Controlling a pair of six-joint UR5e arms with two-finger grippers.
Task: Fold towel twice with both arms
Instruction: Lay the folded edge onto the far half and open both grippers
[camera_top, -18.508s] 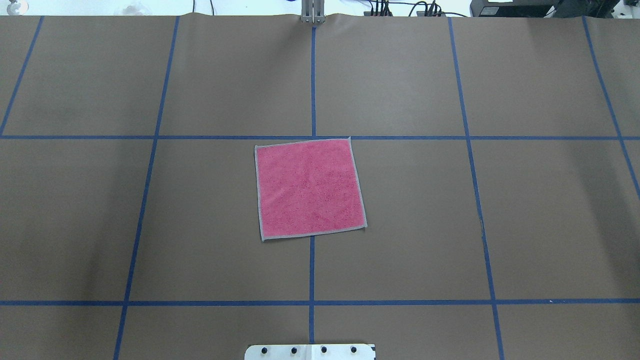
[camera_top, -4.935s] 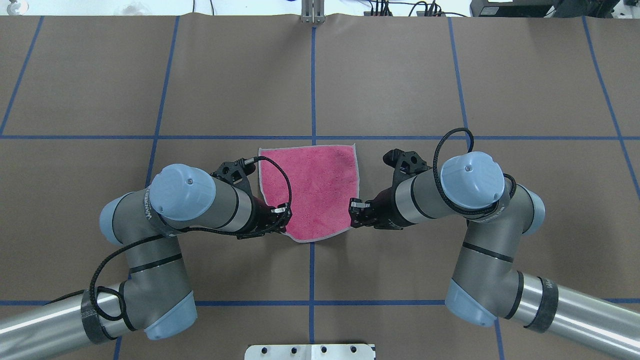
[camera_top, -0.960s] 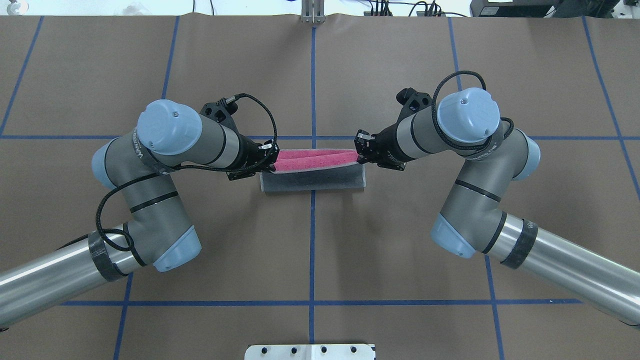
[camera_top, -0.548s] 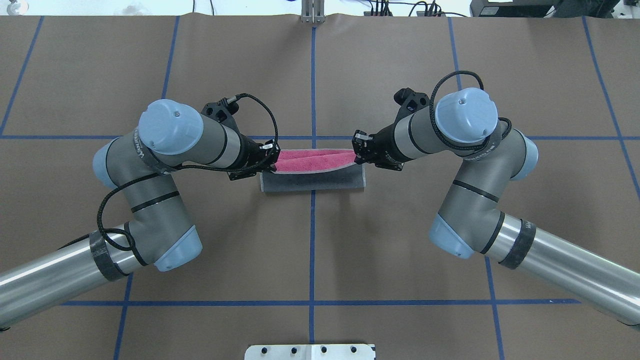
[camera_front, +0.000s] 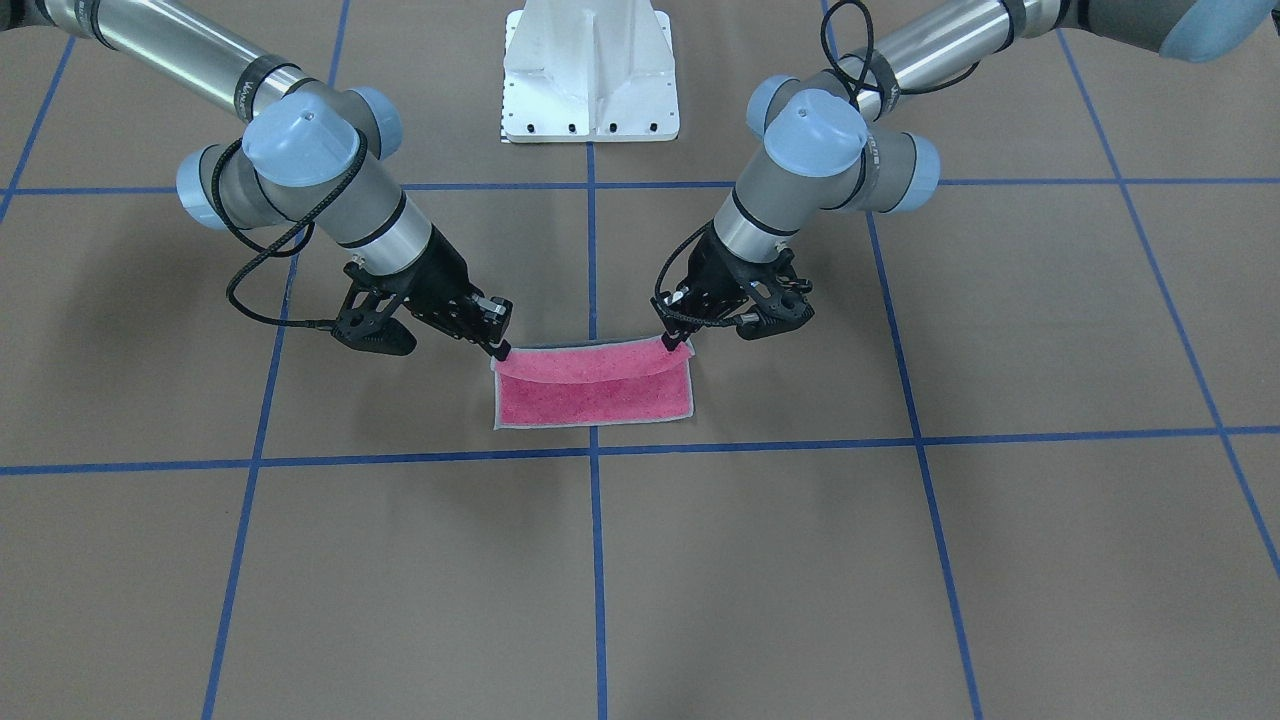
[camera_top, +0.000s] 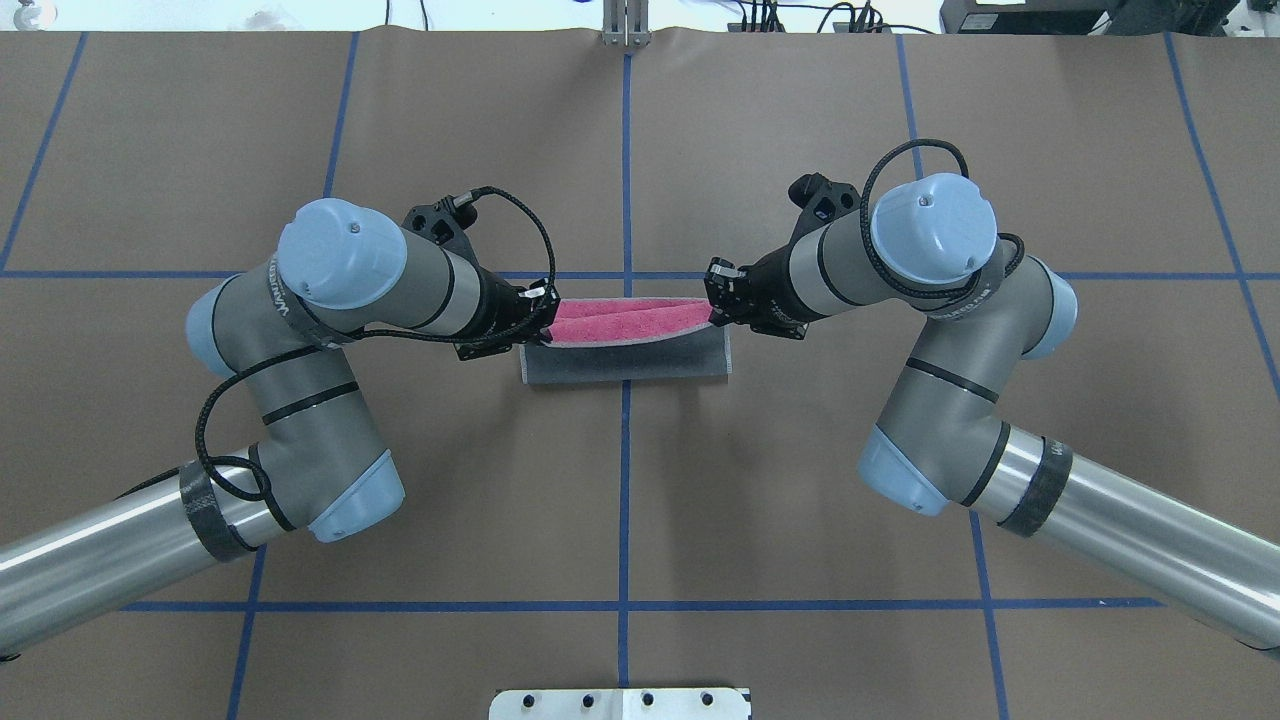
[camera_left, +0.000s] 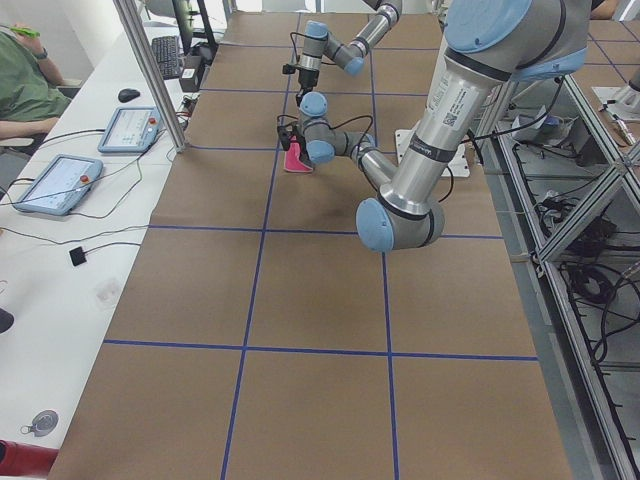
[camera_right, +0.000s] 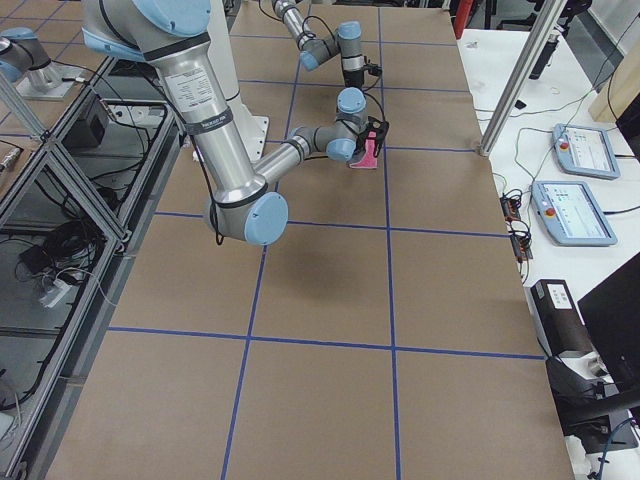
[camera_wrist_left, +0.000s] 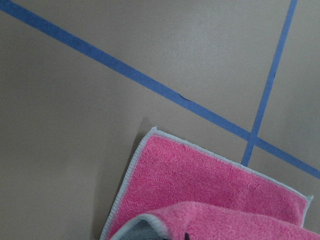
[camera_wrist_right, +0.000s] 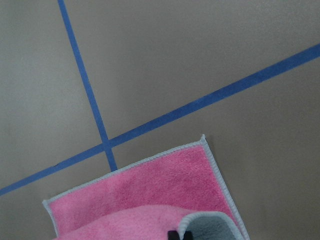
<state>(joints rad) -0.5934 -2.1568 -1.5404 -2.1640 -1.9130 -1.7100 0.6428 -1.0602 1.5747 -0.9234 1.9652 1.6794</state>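
Now the towel (camera_top: 625, 362) drapes between both jaws, its lifted corners pinched.

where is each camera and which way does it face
Front-facing: across the table, facing the robot; left arm, right arm, white base.
Overhead: behind the robot, looking forward, down; both arms.
Exterior left: table's end; left arm near.
Exterior right: opposite end; right arm near.
Left wrist: looking down; almost no robot shown.
Right wrist: likewise.
All share the towel.
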